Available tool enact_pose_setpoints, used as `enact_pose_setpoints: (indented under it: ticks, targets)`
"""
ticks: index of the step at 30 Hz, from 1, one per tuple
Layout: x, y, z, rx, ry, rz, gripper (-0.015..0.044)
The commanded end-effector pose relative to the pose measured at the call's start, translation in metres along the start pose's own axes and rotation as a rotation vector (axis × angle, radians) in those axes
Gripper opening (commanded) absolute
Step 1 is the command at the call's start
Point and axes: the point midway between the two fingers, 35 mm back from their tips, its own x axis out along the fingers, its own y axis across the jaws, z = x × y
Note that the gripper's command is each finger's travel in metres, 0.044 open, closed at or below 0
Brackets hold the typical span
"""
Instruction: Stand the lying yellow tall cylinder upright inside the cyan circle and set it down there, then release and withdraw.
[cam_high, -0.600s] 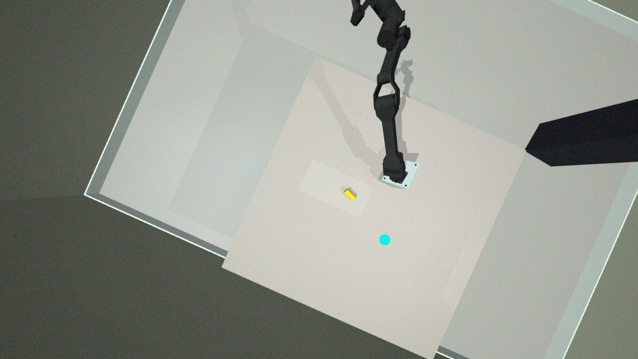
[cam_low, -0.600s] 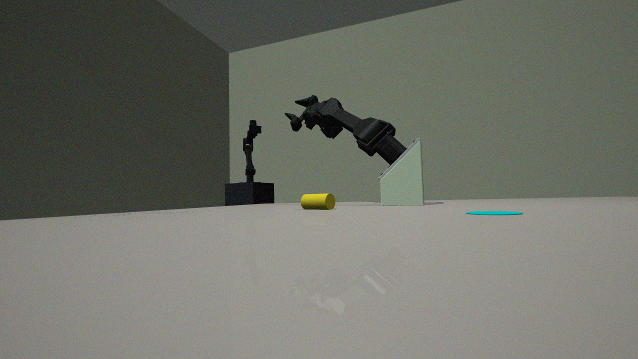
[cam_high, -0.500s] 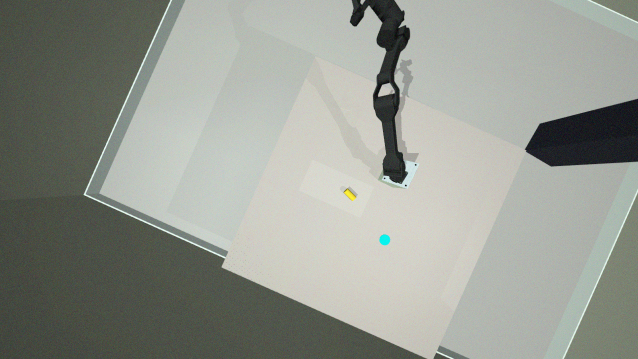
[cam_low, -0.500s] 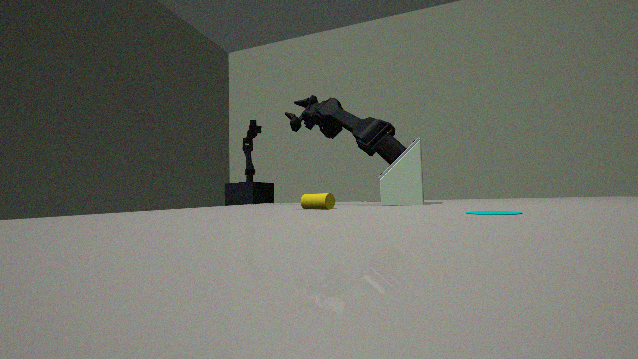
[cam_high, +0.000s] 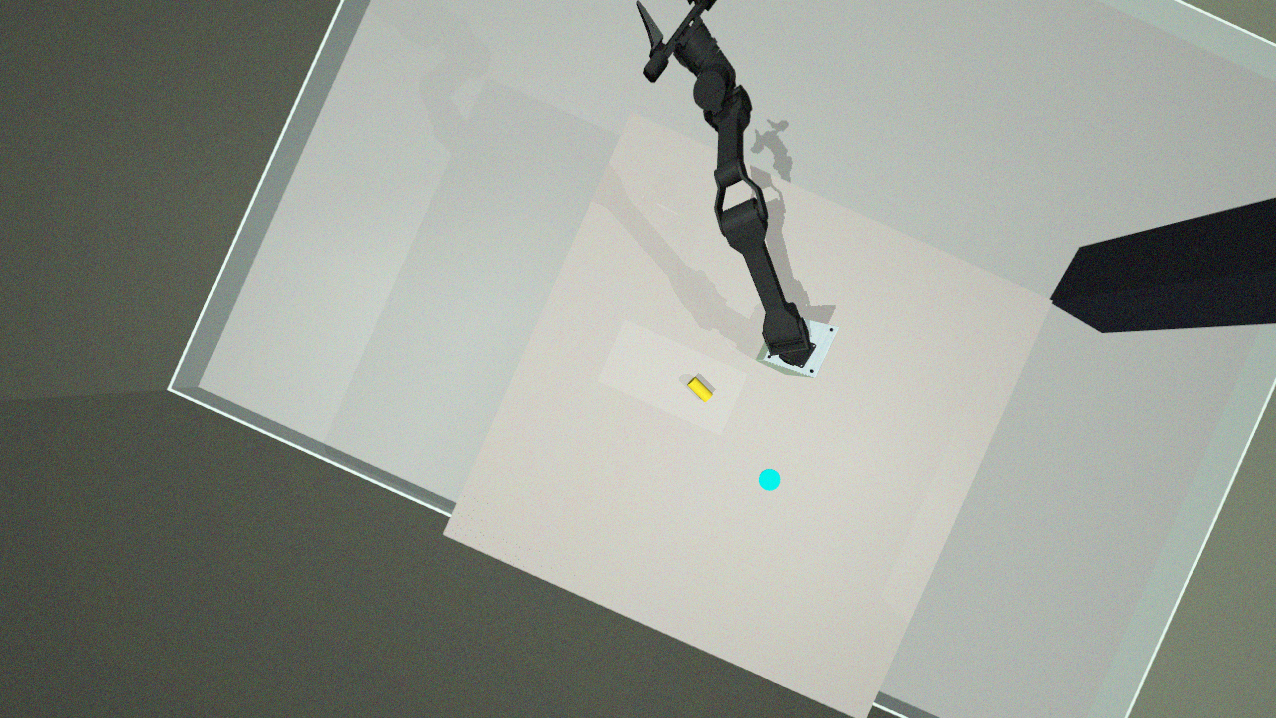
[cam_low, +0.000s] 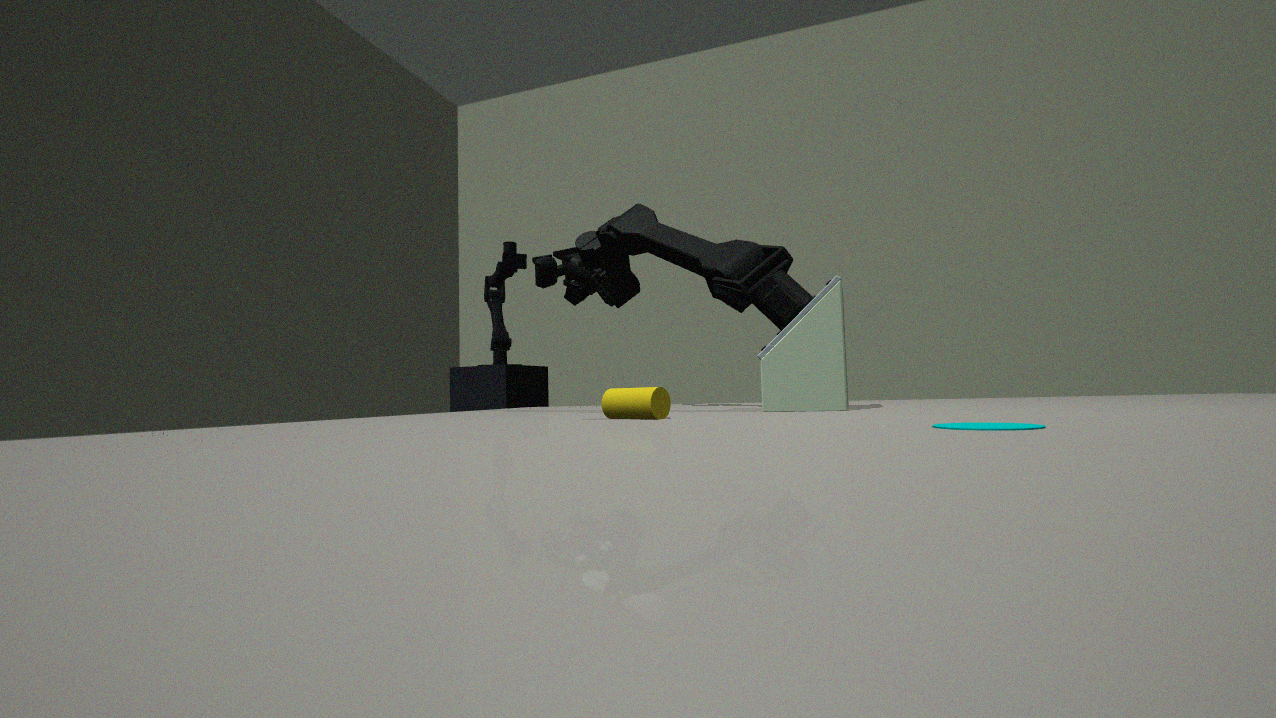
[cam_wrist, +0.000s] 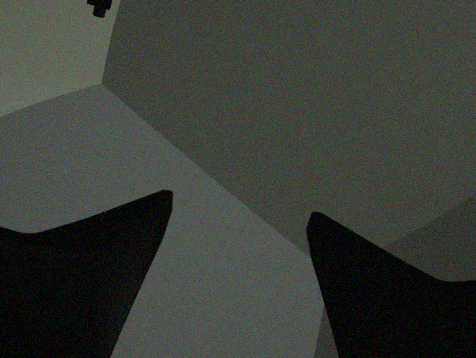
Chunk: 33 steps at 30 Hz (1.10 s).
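One yellow cylinder (cam_high: 699, 389) (cam_low: 635, 402) on its side, top view: roughly six o'clock from the gripper (cam_high: 675, 21) (cam_wrist: 240, 202), well apart; long axis about ten to four. Fingers parted, nothing held. Cyan circle (cam_high: 769, 479) (cam_low: 988, 425) sits at five o'clock from cylinder. Sloped base (cam_high: 822, 343) (cam_low: 807, 370) is at two o'clock, near; tabletop (cam_high: 678, 571) (cam_low: 624, 535) edges well off, so room likely suffices for swinging back and squaring across the axis.

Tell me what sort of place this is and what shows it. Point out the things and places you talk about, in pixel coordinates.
Likely a robot test area or lab: a black arm bolted to a wedge-shaped mount (cam_high: 825, 343) (cam_low: 807, 370), a second robot arm (cam_low: 497, 312) standing beyond, and a plain yellow cylinder (cam_high: 700, 389) (cam_low: 635, 402) lying apart from a cyan circle (cam_high: 769, 479) (cam_low: 988, 426).
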Motion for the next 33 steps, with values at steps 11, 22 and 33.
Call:
enact_pose_setpoints:
  ticks: [11, 22, 33]
  targets:
    - [0.025, -0.117, 0.057, 0.531, -0.19, 0.084, 0.0309]
    - [0.018, -0.231, 0.086, 0.915, -0.404, 0.148, 0.0309]
    - [-0.015, -0.352, 0.089, 1.233, -0.663, 0.211, 0.0309]
